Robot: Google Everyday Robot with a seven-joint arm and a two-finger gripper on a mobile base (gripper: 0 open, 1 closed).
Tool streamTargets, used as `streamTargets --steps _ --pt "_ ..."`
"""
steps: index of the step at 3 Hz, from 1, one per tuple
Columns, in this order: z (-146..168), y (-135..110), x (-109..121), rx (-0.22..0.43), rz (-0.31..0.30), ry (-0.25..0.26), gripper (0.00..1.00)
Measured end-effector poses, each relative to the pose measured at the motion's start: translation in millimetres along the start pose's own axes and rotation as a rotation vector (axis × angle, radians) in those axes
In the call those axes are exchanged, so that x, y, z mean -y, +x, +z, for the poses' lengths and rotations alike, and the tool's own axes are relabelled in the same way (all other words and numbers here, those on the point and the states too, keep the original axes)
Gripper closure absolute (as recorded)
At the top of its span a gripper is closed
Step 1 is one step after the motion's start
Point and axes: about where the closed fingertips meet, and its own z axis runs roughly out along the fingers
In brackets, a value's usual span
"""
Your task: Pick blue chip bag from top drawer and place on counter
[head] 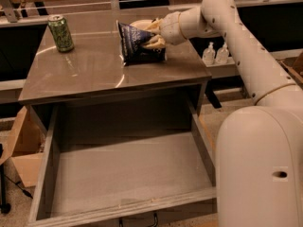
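Note:
The blue chip bag [137, 44] is dark navy with white lettering and rests upright on the counter [94, 72], toward its back right. My gripper [154, 34] reaches in from the right and its pale fingers [155, 42] are opening at the bag's right side. The top drawer [125, 174] stands pulled fully out below the counter, with nothing inside it. Its dark handle [137, 220] shows at the bottom edge.
A green drink can [61, 33] stands at the counter's back left corner. Two small clear bottles [215, 54] sit on a shelf right of the cabinet. A cardboard box [21, 148] is on the floor at left. My white arm and base [255, 150] fill the right side.

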Motion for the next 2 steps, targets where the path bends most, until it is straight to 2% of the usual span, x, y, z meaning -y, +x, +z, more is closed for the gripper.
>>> streamTargets --steps 1,2 --pt "-3 2 -2 0.005 0.028 0.001 0.12" --pt "-23 7 -6 -0.004 0.061 0.021 0.00"
